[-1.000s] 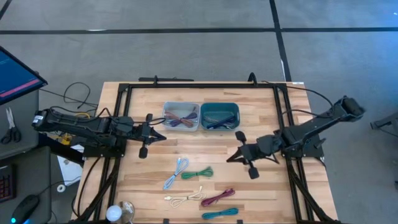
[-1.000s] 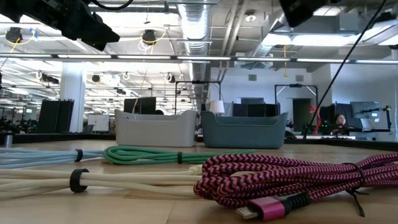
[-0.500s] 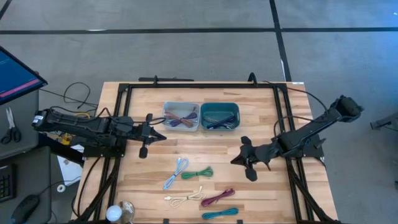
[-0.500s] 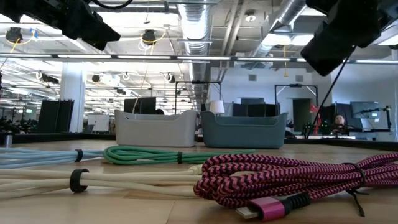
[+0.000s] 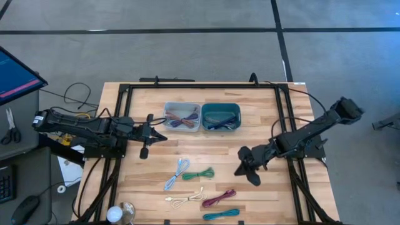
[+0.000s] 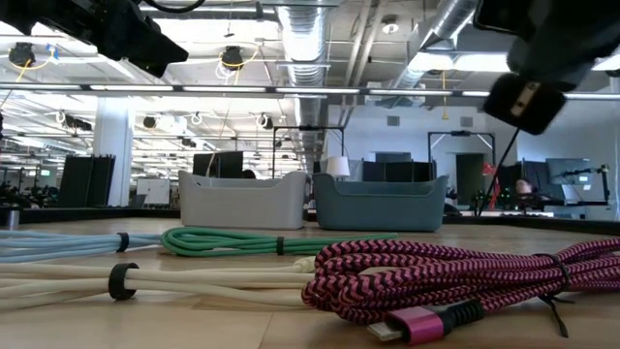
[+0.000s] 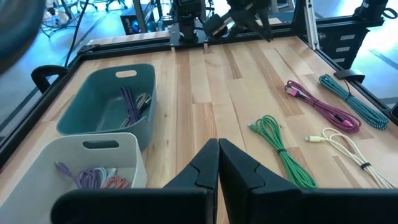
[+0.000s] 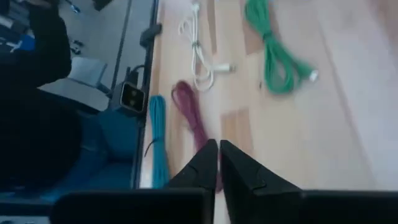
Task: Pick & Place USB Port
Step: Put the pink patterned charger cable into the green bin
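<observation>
Several coiled USB cables lie on the wooden table near its front edge: light blue (image 5: 177, 173), green (image 5: 199, 174), cream (image 5: 187, 199), magenta (image 5: 219, 198) and teal (image 5: 220, 214). My right gripper (image 5: 239, 170) is shut and empty. It hangs above the bare wood to the right of the cables, slanting down toward the magenta cable (image 8: 189, 115) and the teal one (image 8: 158, 143). My left gripper (image 5: 164, 139) is shut and empty, held level just in front of the pale grey bin (image 5: 182, 117). A teal bin (image 5: 220, 117) stands beside that one, and both hold cables.
The two bins stand side by side at the table's far middle. A black frame (image 5: 200, 85) runs around the table top. Bare wood lies between the bins and the cables. A monitor (image 5: 15, 75) and scissors (image 5: 9, 128) sit off the table's left side.
My right gripper has sunk and gone a little toward the table's near edge and the cables, rolling about its own axis as it went. The cables and my left arm have kept still.
</observation>
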